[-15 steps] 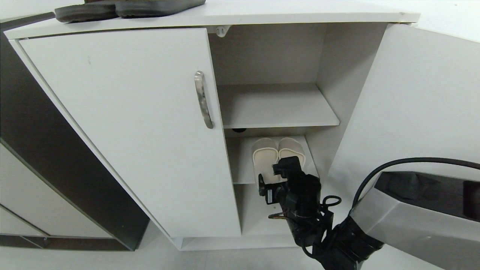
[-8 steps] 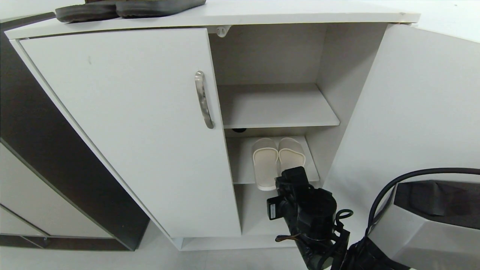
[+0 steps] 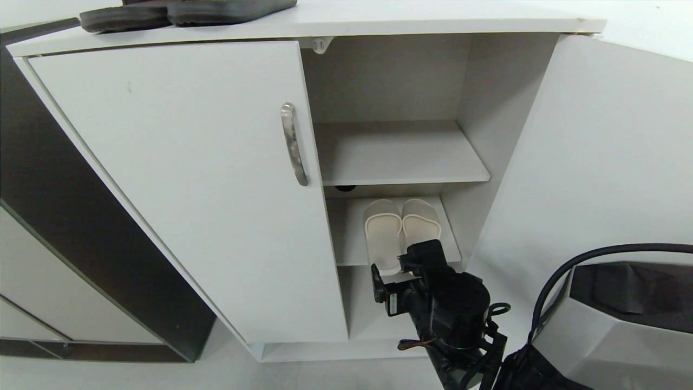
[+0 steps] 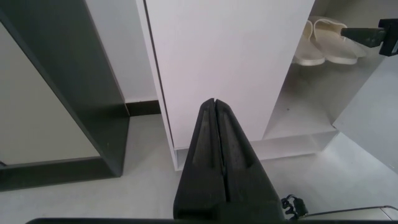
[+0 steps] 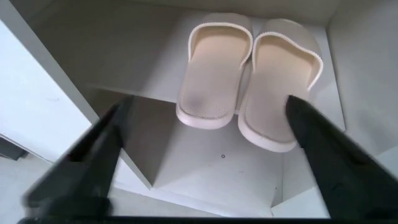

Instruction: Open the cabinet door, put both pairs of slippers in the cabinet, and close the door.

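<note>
**At the lower centre of the head view: open right gripper before shelved cream slippers**

In the head view, the white cabinet (image 3: pixel 379 24) fills the frame. Its right door (image 3: pixel 595 151) stands swung open at the right side, and its left door (image 3: pixel 178 179), with a metal handle (image 3: pixel 294 143), is closed. The pair of cream slippers (image 3: pixel 401 230) lies side by side on the middle shelf, centre frame, below a bare upper shelf (image 3: pixel 395 154). The right gripper (image 3: pixel 401 264) sits just in front of the slippers' near ends, its jaws spread wide and holding nothing. A pair of dark slippers (image 3: pixel 178 11) rests on the cabinet top, upper left. The left gripper (image 4: pixel 214 109) has its jaws pressed together, empty, facing the closed door from farther back.
</note>
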### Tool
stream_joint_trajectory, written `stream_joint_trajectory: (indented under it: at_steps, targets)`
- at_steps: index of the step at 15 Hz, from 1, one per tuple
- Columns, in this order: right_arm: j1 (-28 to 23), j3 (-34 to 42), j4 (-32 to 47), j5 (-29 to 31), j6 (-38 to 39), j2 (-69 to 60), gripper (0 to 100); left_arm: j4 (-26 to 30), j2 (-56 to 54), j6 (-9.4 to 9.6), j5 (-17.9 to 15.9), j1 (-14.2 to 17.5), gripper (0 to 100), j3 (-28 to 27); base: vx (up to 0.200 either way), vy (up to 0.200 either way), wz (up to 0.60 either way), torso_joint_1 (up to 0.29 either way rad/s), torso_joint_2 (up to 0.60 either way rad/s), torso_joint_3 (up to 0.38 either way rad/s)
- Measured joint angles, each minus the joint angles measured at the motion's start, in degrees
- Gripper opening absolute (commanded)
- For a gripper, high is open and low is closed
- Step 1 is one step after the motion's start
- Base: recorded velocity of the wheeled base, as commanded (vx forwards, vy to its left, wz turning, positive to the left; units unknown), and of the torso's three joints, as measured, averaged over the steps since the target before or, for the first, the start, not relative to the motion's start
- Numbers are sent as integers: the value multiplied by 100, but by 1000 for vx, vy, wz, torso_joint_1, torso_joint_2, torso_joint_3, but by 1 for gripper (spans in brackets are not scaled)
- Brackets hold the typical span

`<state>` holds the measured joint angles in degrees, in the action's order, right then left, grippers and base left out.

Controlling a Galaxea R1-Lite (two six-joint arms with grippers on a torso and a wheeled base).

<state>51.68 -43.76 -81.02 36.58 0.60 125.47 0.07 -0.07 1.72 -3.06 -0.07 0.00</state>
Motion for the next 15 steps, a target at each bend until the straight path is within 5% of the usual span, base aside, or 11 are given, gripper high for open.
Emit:
stream_joint_trajectory:
  at_steps: [15]
  targets:
    - [0, 24, -88, -10, 2, -9, 100, 0, 0, 2, -9, 0, 0, 0, 0, 0, 0, 1, 3, 134]
